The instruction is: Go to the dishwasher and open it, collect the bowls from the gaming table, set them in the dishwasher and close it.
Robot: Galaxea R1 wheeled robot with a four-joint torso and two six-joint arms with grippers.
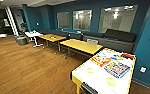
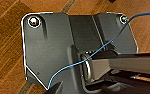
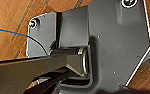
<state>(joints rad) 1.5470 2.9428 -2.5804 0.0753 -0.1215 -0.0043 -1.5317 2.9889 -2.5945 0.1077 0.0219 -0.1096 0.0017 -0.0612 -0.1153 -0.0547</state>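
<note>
The gaming table (image 1: 78, 72), long with a glossy white top and a pale yellow edge, stands at the lower right of the head view. Two small lime-green bowls rest on its top. One bowl (image 1: 90, 70) is near the left side. The other bowl (image 1: 110, 81) lies closer to the near end, towards the right. The dishwasher is out of view. Both wrist views look down past dark robot parts at the wooden floor (image 2: 6, 55).
Colourful game boxes (image 1: 117, 68) lie on the far half of the gaming table. Two yellow wood-topped tables (image 1: 81, 46) and a small white table (image 1: 33, 34) stand in a row to the left. A dark sofa (image 1: 116, 37) lines the blue wall. Wooden floor (image 1: 28, 67) spreads out to the left.
</note>
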